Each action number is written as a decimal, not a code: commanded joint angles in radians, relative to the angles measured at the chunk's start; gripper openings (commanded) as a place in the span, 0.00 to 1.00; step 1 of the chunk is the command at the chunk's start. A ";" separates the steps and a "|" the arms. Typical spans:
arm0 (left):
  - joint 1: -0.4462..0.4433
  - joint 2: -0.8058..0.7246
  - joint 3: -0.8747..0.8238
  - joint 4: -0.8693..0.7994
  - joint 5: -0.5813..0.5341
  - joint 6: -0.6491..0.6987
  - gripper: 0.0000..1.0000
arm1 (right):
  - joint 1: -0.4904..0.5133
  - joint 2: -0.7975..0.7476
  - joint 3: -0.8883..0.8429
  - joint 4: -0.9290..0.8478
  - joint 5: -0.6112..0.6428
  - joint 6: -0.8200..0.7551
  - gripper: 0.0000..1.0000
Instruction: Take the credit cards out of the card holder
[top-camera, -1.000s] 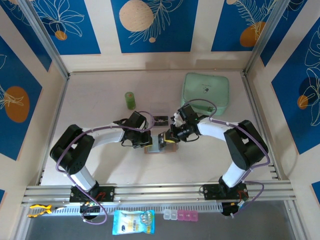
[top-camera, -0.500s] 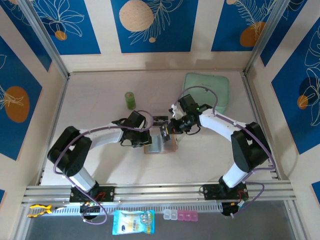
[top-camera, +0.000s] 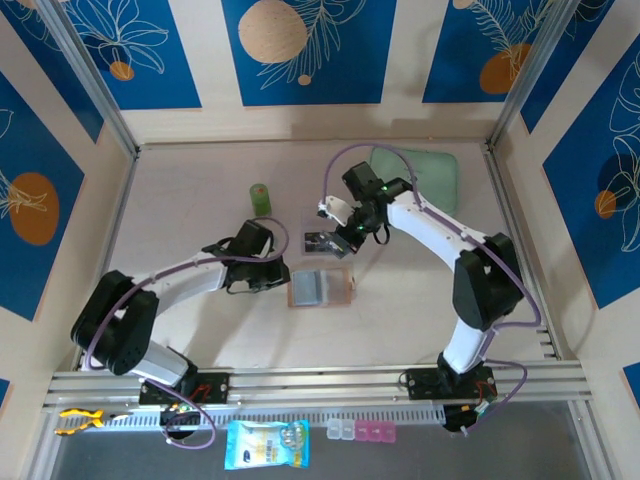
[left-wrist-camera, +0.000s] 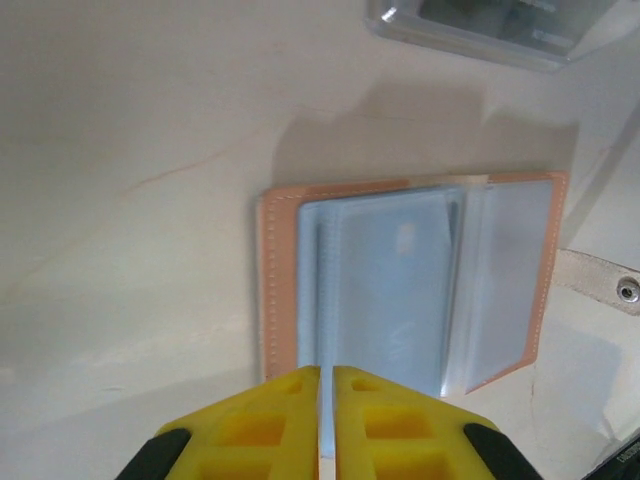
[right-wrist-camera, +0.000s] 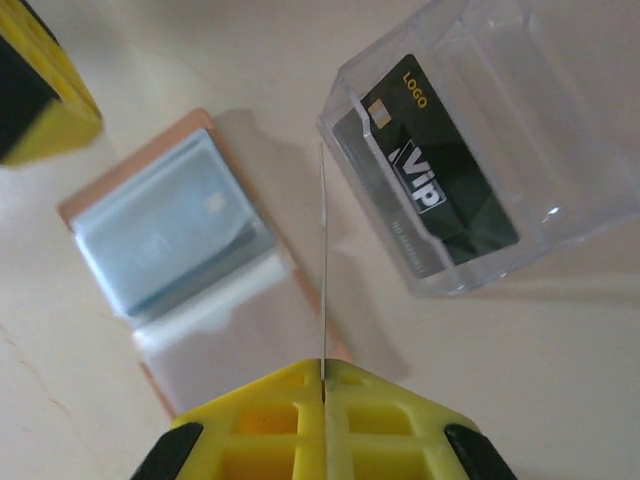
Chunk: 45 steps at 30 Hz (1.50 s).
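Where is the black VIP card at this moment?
In the right wrist view the black VIP card sits inside the clear box at upper right, just beside the open card holder lying at left.

At least three credit cards (right-wrist-camera: 435, 190), one card holder (top-camera: 320, 288), one clear box (right-wrist-camera: 545, 115).

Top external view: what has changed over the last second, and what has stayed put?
The right gripper lifted a thin card from the open salmon-tan card holder towards the clear plastic box. The left gripper backed off leftward. Holder and green cylinder stayed.
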 joint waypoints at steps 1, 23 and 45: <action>0.023 -0.029 -0.013 -0.018 0.009 0.021 0.12 | 0.006 0.067 0.109 -0.124 0.069 -0.226 0.00; 0.069 -0.055 -0.044 -0.018 0.021 0.017 0.12 | 0.028 0.373 0.491 -0.291 0.086 -0.433 0.00; 0.065 -0.033 -0.032 0.001 0.062 0.026 0.12 | 0.022 0.312 0.439 -0.203 0.081 -0.320 0.20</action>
